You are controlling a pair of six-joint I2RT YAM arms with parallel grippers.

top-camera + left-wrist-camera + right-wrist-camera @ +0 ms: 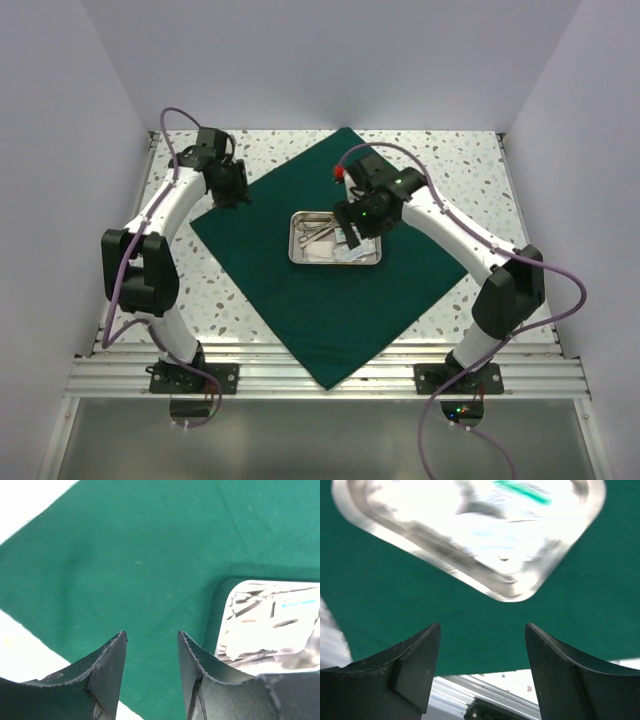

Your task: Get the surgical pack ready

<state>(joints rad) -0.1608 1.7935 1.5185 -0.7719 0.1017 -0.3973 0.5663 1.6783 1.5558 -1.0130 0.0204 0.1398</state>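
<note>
Surgical pack (pixel 330 310) lay unfolded flat on the speckled desk (pixel 450 160), turned like a diamond. Its near corner ran over the aluminium rail (pixel 520 375) at the front edge. Steel tray (pixel 335 263) sat at its middle.

Left claw (pixel 235 192) hung over the pack's left corner, well apart from the tray. In the left wrist view, claw (pixel 151 670) had its fingers apart with nothing between them, only green fabric (pixel 125 555) below. Tray (pixel 225 635) showed at right, cut off by the frame edge and blown out by glare. Desk (pixel 20 500) was pure white there, no detail.

Right claw (pixel 358 238) was above the right part of the tray. In the top view a fingertip showed over the tray. In the right wrist view, claw (pixel 482 670) was spread wide and empty over the fabric (pixel 395 600), just outside a tray corner (pixel 510 592). The tray top was cropped and its inside washed out.

Tray contents from above: metal instruments (pixel 318 232) and white pieces (pixel 320 252), too small to sort. Neither claw touched the fabric.
</note>
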